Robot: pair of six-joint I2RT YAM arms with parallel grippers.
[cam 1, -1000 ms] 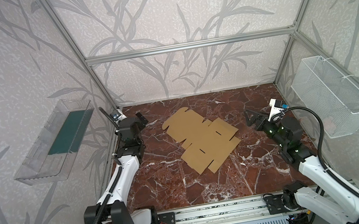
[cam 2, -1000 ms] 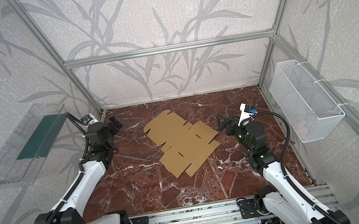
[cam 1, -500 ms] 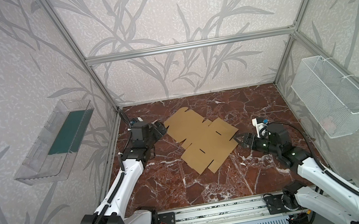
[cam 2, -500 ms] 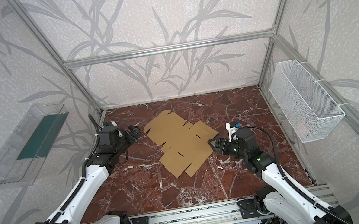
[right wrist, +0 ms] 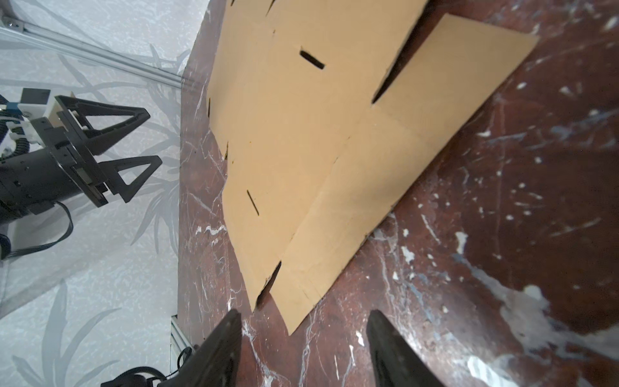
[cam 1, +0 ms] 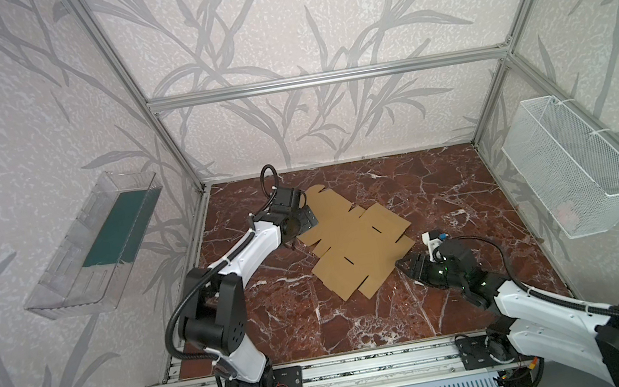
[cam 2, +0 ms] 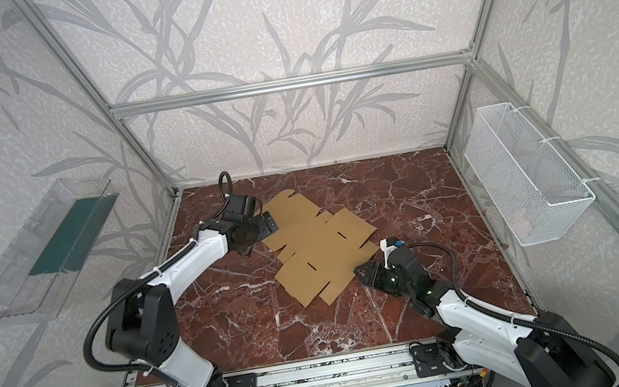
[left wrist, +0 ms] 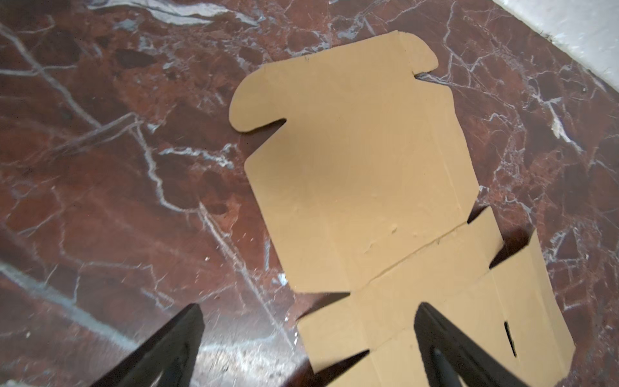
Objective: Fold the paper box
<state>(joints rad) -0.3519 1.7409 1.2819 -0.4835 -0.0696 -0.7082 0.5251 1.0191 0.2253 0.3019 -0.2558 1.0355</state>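
The paper box [cam 1: 352, 238] [cam 2: 320, 247] is a flat tan die-cut sheet with flaps and slits, lying on the red marble floor in both top views. My left gripper [cam 1: 306, 220] [left wrist: 308, 321] is open and low over the sheet's far-left edge. One of its fingers [left wrist: 435, 338] is over the cardboard [left wrist: 351, 174] and the other is over the floor. My right gripper [cam 1: 405, 265] [right wrist: 304, 318] is open at the near-right edge. A corner of the sheet [right wrist: 318, 167] lies just ahead of its jaws, with nothing between them.
A clear plastic bin [cam 1: 97, 245] with a green bottom hangs on the left wall. A white wire basket [cam 1: 572, 165] hangs on the right wall. An aluminium rail [cam 1: 327, 372] runs along the front edge, and walls close in the floor's other sides.
Both arms have reached in to the sheet: the left gripper from the back-left corner to its far-left edge, the right gripper down to its near-right edge. The right jaws have narrowed.
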